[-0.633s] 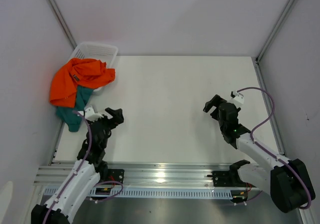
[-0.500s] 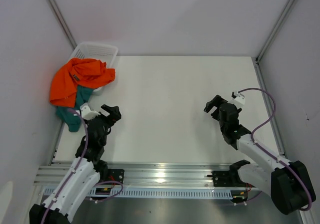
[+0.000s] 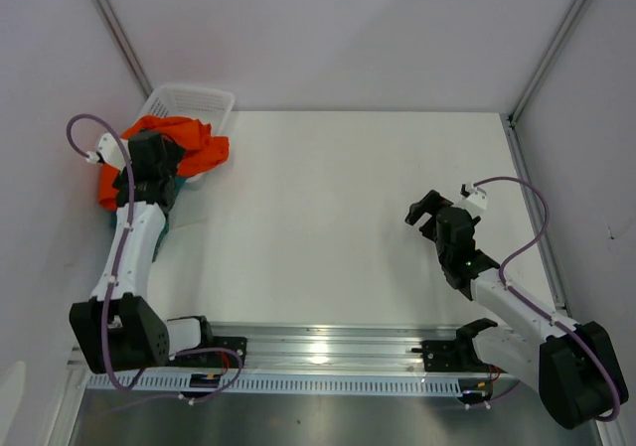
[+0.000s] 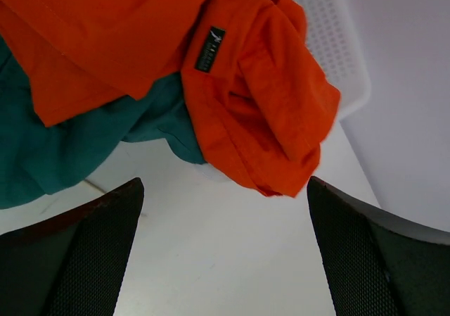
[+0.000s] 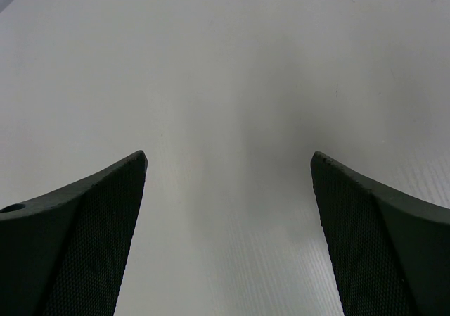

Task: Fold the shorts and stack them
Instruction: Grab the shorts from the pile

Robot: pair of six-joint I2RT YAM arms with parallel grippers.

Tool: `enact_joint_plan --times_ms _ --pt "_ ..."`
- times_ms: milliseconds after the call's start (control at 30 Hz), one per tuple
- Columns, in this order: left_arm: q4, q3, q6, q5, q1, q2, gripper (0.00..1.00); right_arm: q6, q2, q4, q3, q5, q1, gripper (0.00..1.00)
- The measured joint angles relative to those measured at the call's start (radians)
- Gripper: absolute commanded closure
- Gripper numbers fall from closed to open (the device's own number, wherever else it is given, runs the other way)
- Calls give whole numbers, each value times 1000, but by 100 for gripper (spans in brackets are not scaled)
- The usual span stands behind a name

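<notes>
Two dark fingers (image 5: 70, 231) wide apart above white table (image 5: 225, 84)

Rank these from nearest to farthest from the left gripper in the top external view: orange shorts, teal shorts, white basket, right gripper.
From the left gripper:
1. The orange shorts and teal shorts, right at it by the left edge; too close to call.
2. The white basket, just beyond, in the far left corner.
3. The right gripper, far across on the right.

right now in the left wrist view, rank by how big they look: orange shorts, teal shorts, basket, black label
orange shorts
teal shorts
white mesh basket, only partly in frame
black label
</notes>
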Motion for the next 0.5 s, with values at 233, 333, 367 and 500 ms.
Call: enact_joint_plan --times_ms 233,333,367,500 --pt "-74 167 -21 1 102 233 3 0 6 24 -1 -19 0 1" --pt "-72 193 -42 3 127 317 3 0 9 30 -2 -28 2 1" --pt "-74 199 -45 5 130 339 4 0 9 33 -2 -31 2 1" --pt "-88 275 -69 5 133 459 5 0 9 42 -6 -40 4 1"
